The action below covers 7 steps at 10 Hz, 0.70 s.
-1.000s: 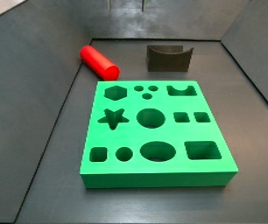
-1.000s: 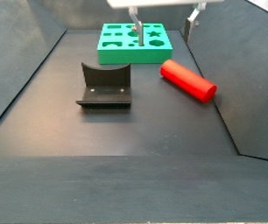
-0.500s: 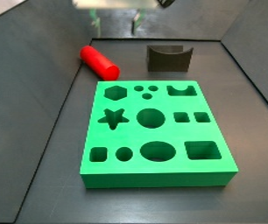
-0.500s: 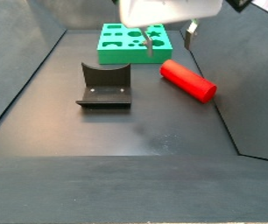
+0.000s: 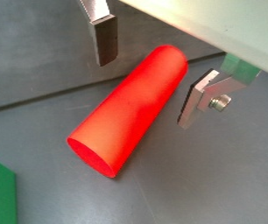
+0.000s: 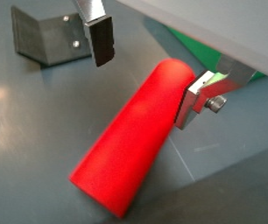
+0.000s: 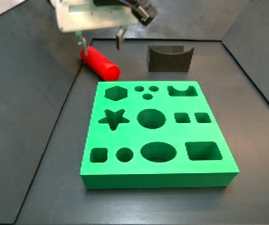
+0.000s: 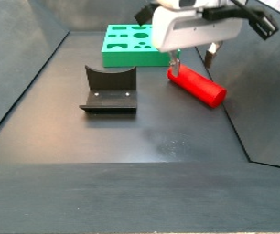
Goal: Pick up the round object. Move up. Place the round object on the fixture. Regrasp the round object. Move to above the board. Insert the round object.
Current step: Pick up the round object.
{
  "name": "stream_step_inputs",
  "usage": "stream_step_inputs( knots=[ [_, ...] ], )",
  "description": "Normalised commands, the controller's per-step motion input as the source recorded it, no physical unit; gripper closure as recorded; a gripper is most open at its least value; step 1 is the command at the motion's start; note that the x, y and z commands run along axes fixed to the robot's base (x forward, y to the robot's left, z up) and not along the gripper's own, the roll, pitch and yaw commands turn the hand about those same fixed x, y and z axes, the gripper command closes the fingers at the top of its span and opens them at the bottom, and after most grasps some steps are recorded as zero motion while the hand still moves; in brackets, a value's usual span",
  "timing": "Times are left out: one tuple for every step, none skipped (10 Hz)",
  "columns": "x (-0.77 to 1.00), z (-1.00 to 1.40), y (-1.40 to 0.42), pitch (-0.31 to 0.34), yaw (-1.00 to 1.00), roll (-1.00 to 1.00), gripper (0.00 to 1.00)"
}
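Gripper (image 5: 148, 74) now lower vs. a sec ago, jaws spread either side of the round object (image 5: 130, 109) lying on dark floor (image 8: 167, 137) w/ grey walls, beside board (image 7: 156, 131).

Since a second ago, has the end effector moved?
Yes. The end effector has come down toward the red cylinder, beside the green board.

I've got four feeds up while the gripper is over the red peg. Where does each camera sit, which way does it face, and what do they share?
Wrist view: on the arm's wrist, looking down between the fingers at the round object lying on the floor.
Wrist view: same mount, also catching the fixture and a corner of the board.
Side view: beyond the board, facing the fixture; gripper open over the peg.
Side view: opposite end, fixture nearest, board far.
All four show the peg.
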Motion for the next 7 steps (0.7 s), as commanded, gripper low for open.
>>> stream_step_inputs(
  knots=[
    [0.0, -0.56, -0.03, -0.004, 0.03, -0.09, 0.0],
    [0.0, -0.61, -0.01, 0.0, 0.0, -0.1, 0.0],
    [-0.04, -0.61, 0.0, -0.059, 0.02, -0.11, 0.0],
    [-0.07, -0.52, 0.0, -0.064, 0.04, -0.12, 0.0],
    [-0.05, -0.4, 0.0, -0.04, 0.04, -0.11, 0.0],
    [-0.05, -0.35, 0.0, -0.031, 0.04, -0.12, 0.0],
    [-0.01, -0.24, 0.0, 0.0, 0.0, -0.1, 0.0]
  ],
)
